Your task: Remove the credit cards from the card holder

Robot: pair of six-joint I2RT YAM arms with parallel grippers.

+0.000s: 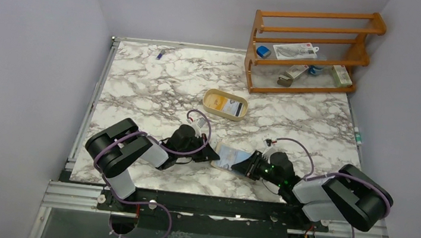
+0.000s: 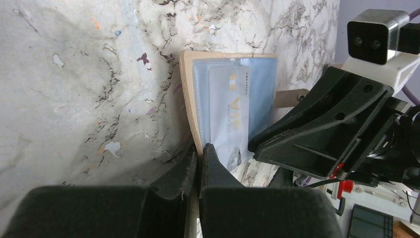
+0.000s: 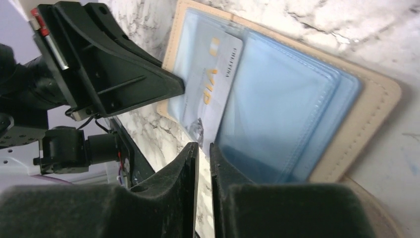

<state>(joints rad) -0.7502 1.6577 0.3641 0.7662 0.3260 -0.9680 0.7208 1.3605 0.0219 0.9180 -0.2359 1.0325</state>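
Note:
The card holder (image 1: 229, 155) lies open on the marble table between my two grippers, beige outside (image 3: 376, 99) with pale blue pockets inside. A bluish-white credit card (image 3: 213, 84) marked VIP sticks partly out of a pocket; it also shows in the left wrist view (image 2: 229, 116). My left gripper (image 2: 200, 151) is shut on the holder's beige edge (image 2: 187, 89). My right gripper (image 3: 203, 146) has its jaws almost together, a thin slit between them, tips at the card's near corner. Whether they touch the card is unclear.
An oval tan tray (image 1: 207, 98) behind the holder contains a yellow card (image 1: 218, 101) and a bluish-white card (image 1: 233, 108). A wooden rack (image 1: 311, 52) with small items stands at the back right. A small blue object (image 1: 160, 54) lies at the back left.

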